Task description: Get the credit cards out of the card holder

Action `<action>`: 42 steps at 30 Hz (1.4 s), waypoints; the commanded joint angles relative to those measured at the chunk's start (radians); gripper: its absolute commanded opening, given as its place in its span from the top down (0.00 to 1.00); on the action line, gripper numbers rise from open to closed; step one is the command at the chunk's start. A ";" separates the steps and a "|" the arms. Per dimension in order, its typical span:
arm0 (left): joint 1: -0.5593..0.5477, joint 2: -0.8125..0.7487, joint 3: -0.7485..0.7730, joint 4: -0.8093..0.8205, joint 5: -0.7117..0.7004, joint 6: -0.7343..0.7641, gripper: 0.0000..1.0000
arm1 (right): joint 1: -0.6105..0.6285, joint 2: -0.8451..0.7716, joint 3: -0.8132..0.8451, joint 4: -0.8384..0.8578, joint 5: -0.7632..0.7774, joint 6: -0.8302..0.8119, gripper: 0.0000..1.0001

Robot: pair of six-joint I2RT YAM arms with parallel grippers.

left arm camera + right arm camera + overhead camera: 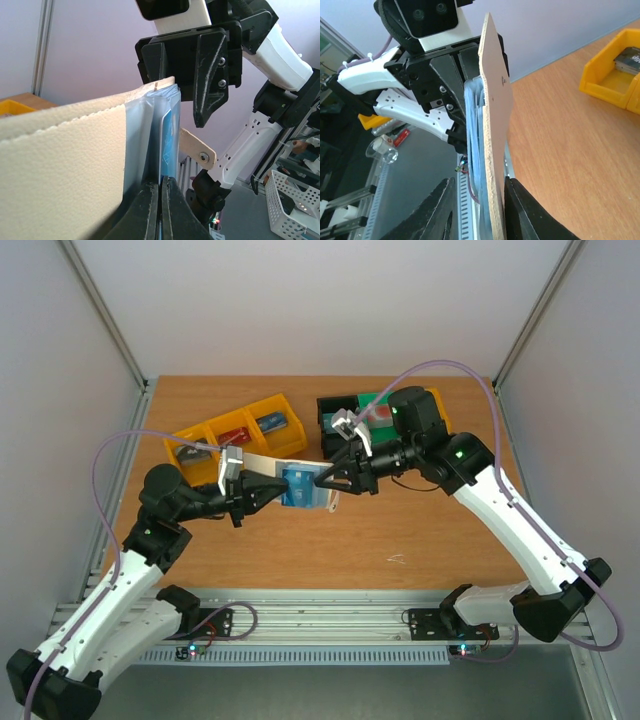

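We've got the card holder point(266, 466) up in the air over the middle of the table point(420, 530), slung between the two arms, beige outer face one way, blue-grey pockets the other. The left gripper point(160, 189) is pressed tight together on one edge of a blue card in the holder, the card pinched between its fingers. Its forearm reaches in low from the left with the wrist roughly level. The right gripper point(480, 184) comes in from the opposite side, elbow high, and straddles the far edge with its jaws parted. We see a gap between one finger and the pocket layers, so it sits around the holder, not biting on it. The credit cards point(168, 131) are tucked in the pockets, a bluish printed face showing beside the sleeve. We reckon the holder is light, soft and floppy, and will fold if tugged hard. The cards look thin, stiff and slick, snug in their sleeves. The best hold, we judge, is a pinch on an exposed card edge alone, drawn straight along the pocket while the right gripper anchors the holder.
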 commanded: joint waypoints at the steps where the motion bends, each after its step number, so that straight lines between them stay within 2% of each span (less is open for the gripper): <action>1: 0.005 0.003 -0.011 0.086 -0.013 -0.001 1.00 | -0.001 0.026 -0.003 0.059 -0.036 0.048 0.75; 4: 0.005 0.001 -0.013 0.089 -0.018 -0.005 1.00 | -0.002 0.029 -0.002 0.051 -0.035 0.036 0.89; 7: 0.007 0.002 -0.010 0.088 -0.024 -0.007 1.00 | -0.003 0.022 0.004 0.026 -0.030 0.003 0.98; 12: 0.025 0.012 0.003 0.064 -0.012 0.013 1.00 | -0.031 0.010 0.029 -0.077 -0.010 -0.067 0.99; 21: 0.031 0.027 0.009 0.034 0.003 0.042 1.00 | -0.131 -0.047 0.010 -0.141 -0.013 -0.103 0.99; 29: 0.031 0.026 0.013 0.026 0.015 0.051 1.00 | -0.146 -0.053 0.013 -0.148 -0.015 -0.098 0.99; 34: 0.031 0.012 0.013 0.005 -0.057 0.046 1.00 | -0.189 -0.039 -0.002 -0.171 0.104 -0.053 0.99; 37: 0.031 0.002 0.011 -0.013 -0.155 0.033 1.00 | -0.234 -0.009 -0.032 -0.171 0.163 0.019 0.99; 42: 0.034 -0.014 -0.009 -0.042 -0.264 0.028 1.00 | -0.241 0.062 -0.139 -0.087 0.172 0.184 0.99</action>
